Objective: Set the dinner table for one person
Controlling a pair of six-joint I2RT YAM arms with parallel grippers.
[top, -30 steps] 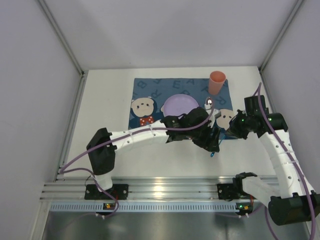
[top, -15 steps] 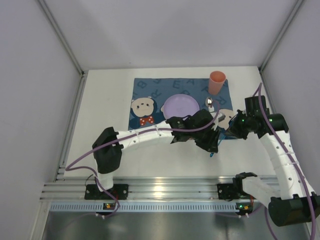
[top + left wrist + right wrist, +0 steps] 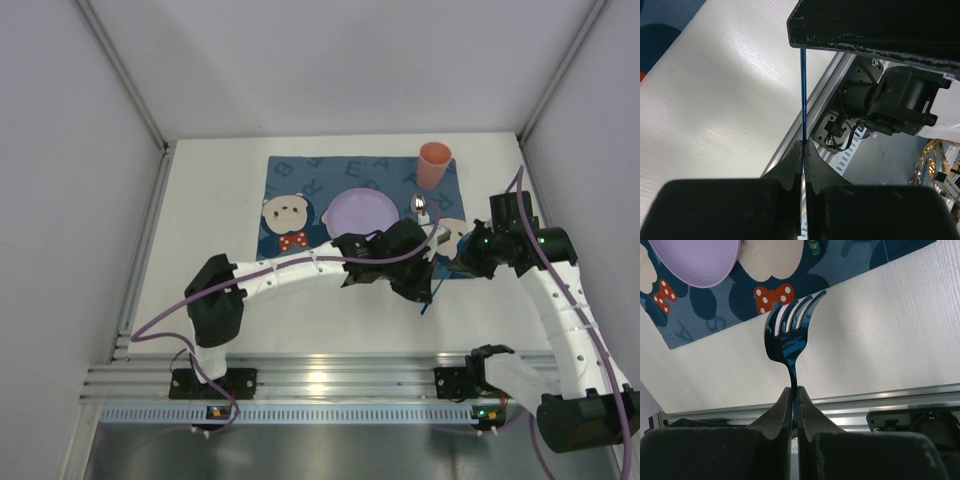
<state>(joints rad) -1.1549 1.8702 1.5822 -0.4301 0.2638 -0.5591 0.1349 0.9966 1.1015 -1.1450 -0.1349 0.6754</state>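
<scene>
My right gripper is shut on the handle of a glossy blue fork, its tines pointing away over the white dinner table. My left gripper is shut on a thin blue utensil seen edge-on, so I cannot tell its kind. Its far end is hidden behind a black body. From above, the left gripper sits just off the placemat's near right corner, with the utensil's tip poking toward the rail. The right gripper hangs close beside it.
A blue cartoon-print placemat carries a purple plate, a spoon to its right and an orange cup at its far right corner. The aluminium rail and the right arm's base lie near.
The left gripper's jaws have closed onto the thin blue utensil, after the left arm shifted slightly toward it. The right arm and its fork have stayed put.
</scene>
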